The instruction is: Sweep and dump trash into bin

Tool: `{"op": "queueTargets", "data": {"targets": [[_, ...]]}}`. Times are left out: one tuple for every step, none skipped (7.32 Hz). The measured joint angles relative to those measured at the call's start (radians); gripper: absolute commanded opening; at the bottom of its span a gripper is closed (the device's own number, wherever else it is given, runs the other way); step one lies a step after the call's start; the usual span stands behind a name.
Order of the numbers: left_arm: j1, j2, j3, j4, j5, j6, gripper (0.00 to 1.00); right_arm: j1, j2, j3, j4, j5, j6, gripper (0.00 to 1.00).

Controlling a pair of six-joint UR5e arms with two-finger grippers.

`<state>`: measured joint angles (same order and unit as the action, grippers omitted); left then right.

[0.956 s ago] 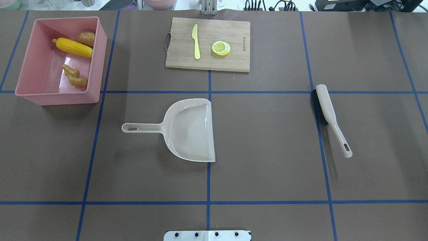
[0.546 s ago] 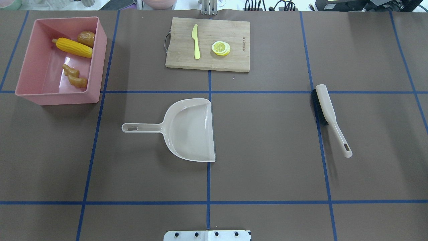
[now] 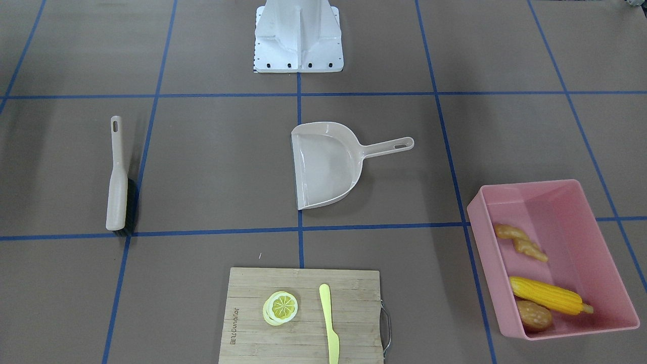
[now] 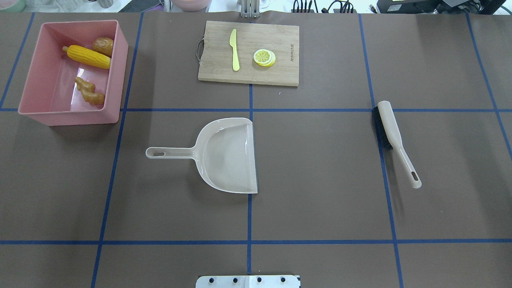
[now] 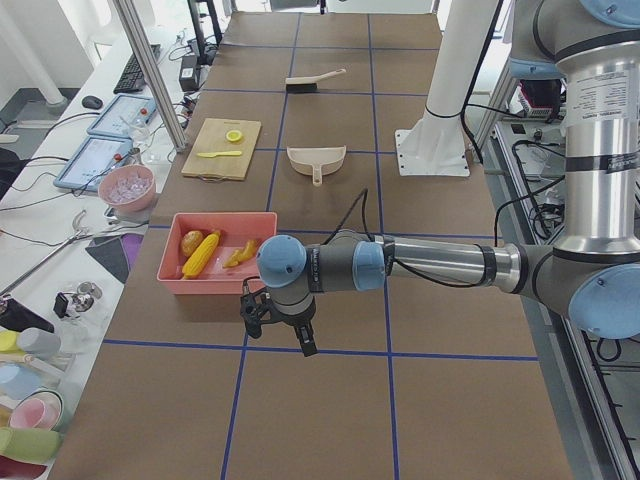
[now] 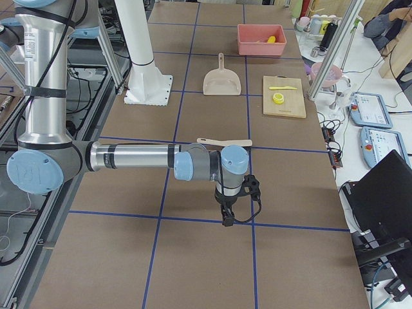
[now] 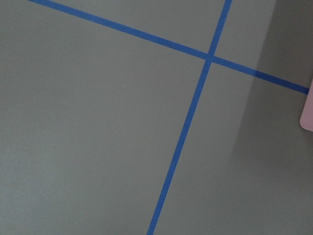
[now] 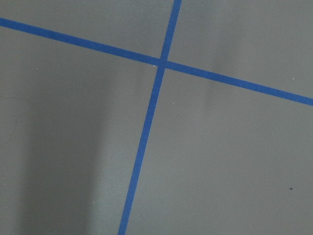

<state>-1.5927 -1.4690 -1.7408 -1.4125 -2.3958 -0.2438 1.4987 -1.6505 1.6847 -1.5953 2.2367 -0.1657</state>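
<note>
The pink bin stands at the far left of the table, but at the right in the front view. Inside it lie the yellow corn cob, the brown-orange potato lump and the tan ginger root. My left gripper shows only in the left side view, hanging over bare table just short of the bin; it is open. My right gripper shows only in the right side view, over bare table short of the brush; it is open too.
An empty beige dustpan lies mid-table, handle pointing left. A beige brush lies at the right. A wooden cutting board with a yellow knife and lemon slices sits at the back centre.
</note>
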Motion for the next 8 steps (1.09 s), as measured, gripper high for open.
{"op": "queueTargets", "data": {"targets": [[-0.006, 0.001, 0.013, -0.038, 0.000, 0.023, 0.98, 0.000, 0.000, -0.001, 0.000, 0.000, 0.000, 1.00], [-0.009, 0.001, 0.037, -0.087, 0.002, 0.065, 0.98, 0.000, 0.000, -0.001, 0.000, 0.000, 0.000, 1.00], [-0.010, -0.001, 0.058, -0.118, 0.003, 0.099, 0.98, 0.000, 0.000, -0.002, 0.000, 0.000, 0.000, 1.00], [-0.010, -0.007, 0.068, -0.132, 0.005, 0.114, 0.98, 0.000, 0.000, -0.002, 0.000, 0.000, 0.000, 1.00], [-0.009, -0.014, 0.071, -0.137, 0.006, 0.120, 0.98, 0.000, 0.000, -0.002, 0.000, -0.001, 0.000, 1.00], [-0.009, -0.019, 0.071, -0.139, 0.006, 0.122, 0.98, 0.000, 0.000, -0.002, 0.000, -0.001, 0.000, 1.00], [-0.009, -0.021, 0.071, -0.140, 0.006, 0.123, 0.98, 0.000, 0.001, -0.002, 0.001, -0.002, 0.000, 1.00], [-0.009, -0.023, 0.070, -0.142, 0.006, 0.123, 0.98, 0.000, 0.001, -0.004, 0.000, -0.003, -0.001, 1.00]]}}
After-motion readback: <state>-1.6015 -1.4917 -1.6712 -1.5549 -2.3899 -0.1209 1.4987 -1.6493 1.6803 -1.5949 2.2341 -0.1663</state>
